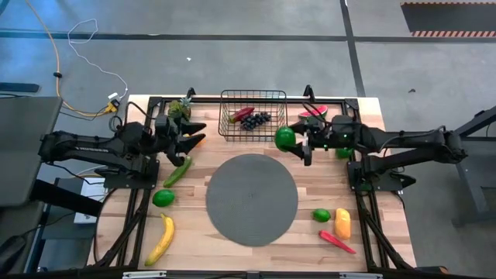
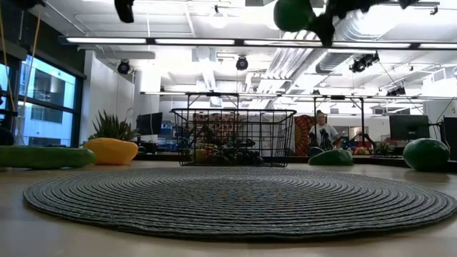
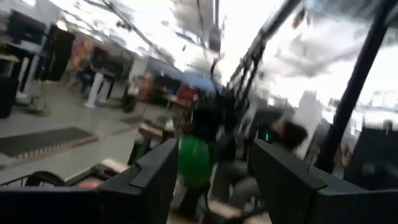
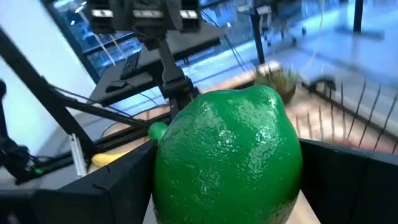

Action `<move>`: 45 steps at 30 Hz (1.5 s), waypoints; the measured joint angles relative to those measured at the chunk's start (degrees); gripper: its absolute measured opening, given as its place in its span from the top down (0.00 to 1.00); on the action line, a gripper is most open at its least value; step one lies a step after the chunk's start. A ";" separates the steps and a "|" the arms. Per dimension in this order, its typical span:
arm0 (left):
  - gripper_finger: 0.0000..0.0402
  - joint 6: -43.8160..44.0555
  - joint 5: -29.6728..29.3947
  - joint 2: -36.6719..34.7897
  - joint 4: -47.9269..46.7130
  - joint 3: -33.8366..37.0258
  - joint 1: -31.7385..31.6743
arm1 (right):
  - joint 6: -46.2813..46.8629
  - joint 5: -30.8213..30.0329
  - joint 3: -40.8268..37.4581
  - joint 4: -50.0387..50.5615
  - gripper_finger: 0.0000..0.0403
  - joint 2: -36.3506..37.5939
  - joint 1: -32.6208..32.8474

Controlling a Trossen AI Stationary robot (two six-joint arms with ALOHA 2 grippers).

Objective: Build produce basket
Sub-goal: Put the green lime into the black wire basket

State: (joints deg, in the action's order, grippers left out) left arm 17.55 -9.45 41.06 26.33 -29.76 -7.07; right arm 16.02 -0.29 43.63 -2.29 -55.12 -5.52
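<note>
Lying nearest the table's front edge are a yellow banana (image 1: 161,240), a red chilli (image 1: 337,242), an orange-yellow piece (image 1: 342,223) and a small green lime (image 1: 321,215). Just behind the banana sits another lime (image 1: 163,198), and beyond it a cucumber (image 1: 177,171) lies at a slant. A round grey woven mat (image 1: 252,200) fills the table's middle.

Past the mat, the right gripper (image 1: 297,142) hangs above the table, near the basket's right front corner, its fingers spread wide around a large green lime (image 1: 285,138); the right wrist view shows that lime (image 4: 227,158) wedged between the two dark fingers. Opposite it, the left gripper (image 1: 186,141) hovers near the table's left rear, jaws partly apart with nothing between them.

Farthest back, the black wire-mesh basket (image 1: 225,116) stands at the rear edge, holding dark grapes (image 1: 256,120) and a red chilli (image 1: 242,114). A watermelon slice (image 1: 314,111) lies right of the basket, and a leafy green piece (image 1: 180,108) left of it.
</note>
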 joint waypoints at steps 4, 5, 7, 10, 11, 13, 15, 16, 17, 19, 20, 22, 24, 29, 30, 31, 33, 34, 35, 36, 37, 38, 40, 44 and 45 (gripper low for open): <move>0.52 -4.00 0.48 1.33 -11.02 -4.52 0.00 | -4.55 -0.19 2.94 5.62 0.23 -0.08 0.02; 0.52 -5.20 0.48 1.67 -12.58 -5.07 0.00 | -4.54 -0.67 3.07 6.23 0.23 -0.08 0.04; 0.52 -6.95 0.50 2.43 -13.08 -5.39 0.00 | -4.10 -1.23 3.11 6.35 0.23 -0.08 0.04; 0.52 -7.70 0.52 2.83 -11.79 -5.39 0.00 | -3.00 -0.87 3.11 6.33 0.23 -0.08 0.04; 0.52 -7.70 0.52 2.81 -11.77 -5.39 0.00 | -2.94 -0.75 3.11 6.35 0.23 -0.08 0.04; 0.52 -7.70 0.53 2.86 -11.81 -5.39 0.00 | -3.00 -0.73 3.11 6.32 0.23 -0.08 0.04; 0.52 -7.70 0.52 2.84 -11.78 -5.39 0.00 | -3.01 -0.71 3.13 6.26 0.23 -0.08 0.04; 0.52 -7.70 0.52 2.84 -11.78 -5.39 0.00 | -3.01 -0.71 3.13 6.24 0.23 -0.08 0.04; 0.52 -7.70 0.52 2.84 -11.78 -5.39 0.00 | -3.01 -0.75 3.13 6.24 0.23 -0.08 0.04; 0.52 -7.70 0.51 2.84 -11.78 -5.39 0.00 | -3.02 -1.17 3.13 6.26 0.23 -0.08 0.04; 0.52 -7.71 0.49 2.84 -11.77 -5.39 0.00 | -3.01 -1.24 3.13 6.22 0.23 -0.08 0.04; 0.52 -7.70 0.46 2.84 -11.78 -5.39 0.00 | -3.01 -1.28 3.13 5.95 0.23 -0.08 0.04; 0.52 -7.70 0.46 2.81 -11.76 -5.39 0.00 | -3.01 -1.30 3.13 5.91 0.23 -0.08 0.04; 0.52 -7.17 0.44 2.81 -10.62 -5.39 0.00 | 0.41 -3.05 3.13 4.25 0.23 -0.20 0.04; 0.52 -6.80 0.44 2.81 -10.16 -5.39 0.00 | 1.54 -4.30 3.16 3.03 0.23 -0.50 0.04; 0.52 -6.78 0.44 2.81 -9.70 -5.39 0.00 | 2.04 -5.24 3.29 1.91 0.23 -0.90 -0.11; 0.52 -7.11 0.41 2.79 -9.24 -5.39 0.00 | 1.86 -6.03 5.24 2.84 0.23 -2.78 -0.88; 0.52 -7.23 0.38 2.79 -9.24 -5.39 -0.01 | 1.62 -6.10 7.30 4.24 0.23 -4.42 -1.55; 0.52 -7.25 0.36 2.81 -9.27 -5.39 -0.04 | 1.49 -6.13 9.93 6.83 0.23 -6.33 -2.44; 0.52 -7.24 0.34 2.81 -9.27 -5.39 -0.04 | 1.14 -6.14 12.88 10.38 0.23 -8.44 -3.56; 0.52 -7.24 0.26 2.81 -9.28 -5.39 -0.04 | 0.47 -6.14 16.38 14.65 0.23 -11.09 -4.84; 0.52 -7.25 0.26 2.81 -9.29 -5.39 -0.04 | -0.23 -6.15 20.29 19.20 0.23 -14.00 -6.22; 0.52 -7.24 0.25 2.81 -9.31 -5.39 -0.04 | -2.00 -6.06 28.41 29.19 0.23 -20.05 -9.28; 0.52 -7.25 0.26 2.81 -9.35 -5.39 -0.04 | -8.26 -5.31 44.56 46.39 0.23 -32.59 -15.86; 0.52 -7.24 0.26 2.81 -9.36 -5.39 -0.04 | -10.53 -5.06 47.94 49.94 0.23 -35.73 -17.33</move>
State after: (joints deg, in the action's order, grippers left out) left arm 10.31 -9.19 43.88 16.97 -35.16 -7.11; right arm 5.49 -5.34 91.58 47.64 -90.84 -22.85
